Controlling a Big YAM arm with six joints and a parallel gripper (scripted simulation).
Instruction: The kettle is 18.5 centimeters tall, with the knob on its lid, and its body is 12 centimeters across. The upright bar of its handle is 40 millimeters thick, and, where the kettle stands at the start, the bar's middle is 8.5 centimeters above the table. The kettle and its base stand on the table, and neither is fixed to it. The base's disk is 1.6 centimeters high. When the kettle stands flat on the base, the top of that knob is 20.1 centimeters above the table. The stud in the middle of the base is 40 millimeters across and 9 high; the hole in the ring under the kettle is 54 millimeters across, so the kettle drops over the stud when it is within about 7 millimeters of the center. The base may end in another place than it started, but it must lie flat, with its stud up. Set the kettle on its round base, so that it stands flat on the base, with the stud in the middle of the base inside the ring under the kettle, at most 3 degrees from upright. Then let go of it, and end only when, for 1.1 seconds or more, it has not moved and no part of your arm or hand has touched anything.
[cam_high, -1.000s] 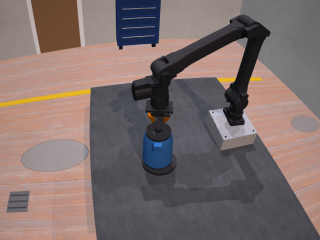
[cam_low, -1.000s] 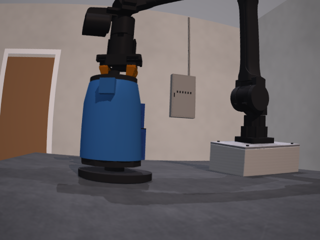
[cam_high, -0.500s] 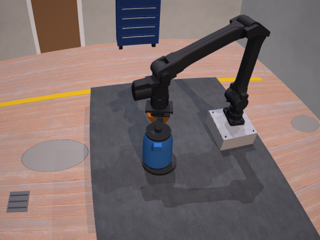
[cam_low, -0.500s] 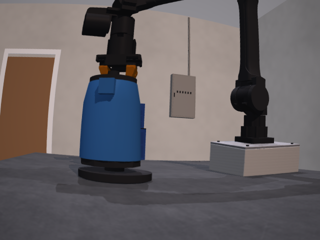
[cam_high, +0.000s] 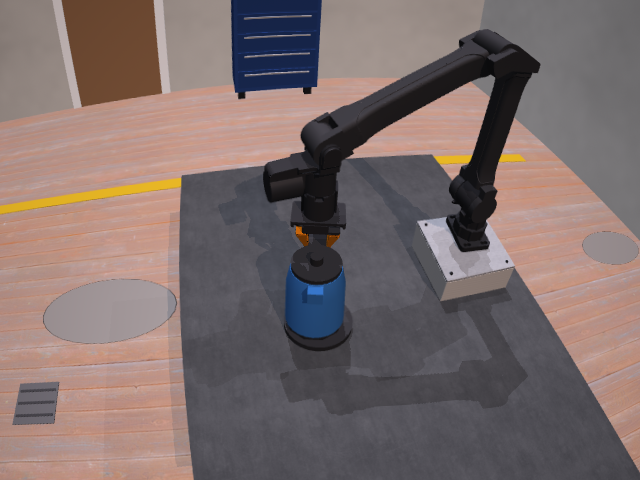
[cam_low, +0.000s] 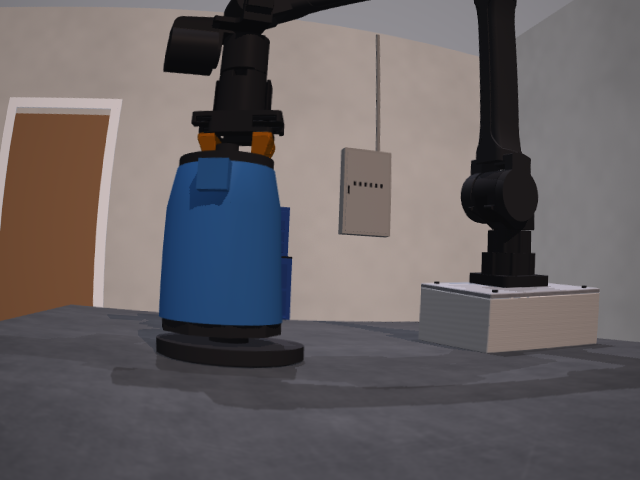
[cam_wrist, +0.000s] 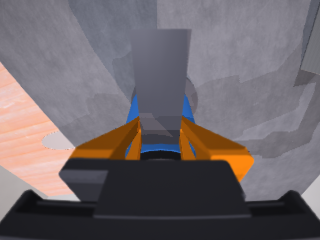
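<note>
The blue kettle (cam_high: 314, 304) (cam_low: 222, 248) has a black lid with a knob (cam_high: 316, 259) and stands upright, its spout facing the top and exterior views. It hangs just above the round black base (cam_high: 345, 330) (cam_low: 279, 353) on the dark mat. A thin gap shows under its bottom ring, and the stud (cam_low: 231, 339) is visible in that gap. My gripper (cam_high: 317, 241) (cam_low: 236, 144) (cam_wrist: 160, 120) comes straight down from above, its orange fingers shut on the grey handle at the back of the kettle. The wrist view shows only slivers of the blue body (cam_wrist: 186, 107) beside the fingers.
The arm's grey pedestal (cam_high: 470, 279) (cam_low: 509, 320) stands to the right on the dark mat (cam_high: 413, 413) (cam_low: 361, 439). Grey discs (cam_high: 109, 310) (cam_high: 610, 246) are set in the wooden floor. A blue drawer cabinet (cam_high: 275, 43) and a door (cam_high: 116, 49) are at the back.
</note>
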